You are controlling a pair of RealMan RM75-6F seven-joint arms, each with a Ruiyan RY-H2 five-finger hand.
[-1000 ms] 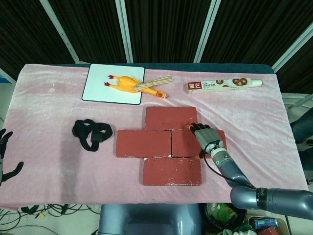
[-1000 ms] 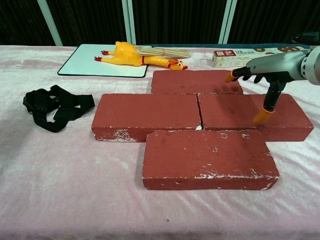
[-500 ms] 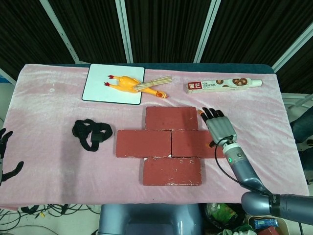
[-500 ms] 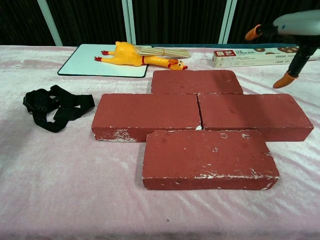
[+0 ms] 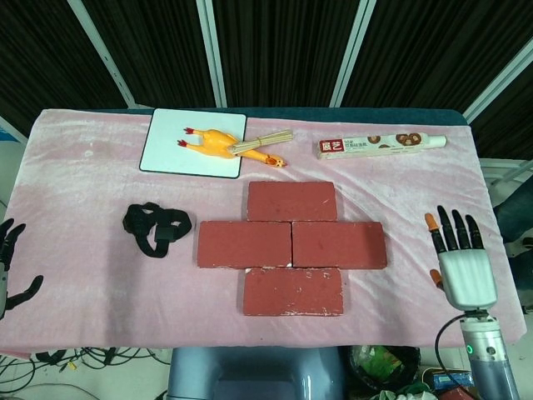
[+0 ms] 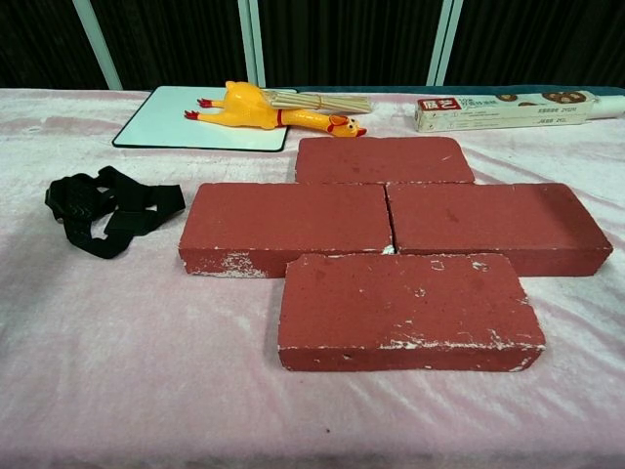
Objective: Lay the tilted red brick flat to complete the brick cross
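All four red bricks lie flat as a cross on the pink worktop, the right-side brick butted against the left-side brick, so the empty, spread-fingered right hand and left hand hang clear.

Upper left of centre: white board on pink cloth, with yellow rubber chicken lying across its right edge. Bundle of thin wooden sticks resting against the chicken. Upper right: long boxed roll, lying flat. Left of middle: tangled black strap.
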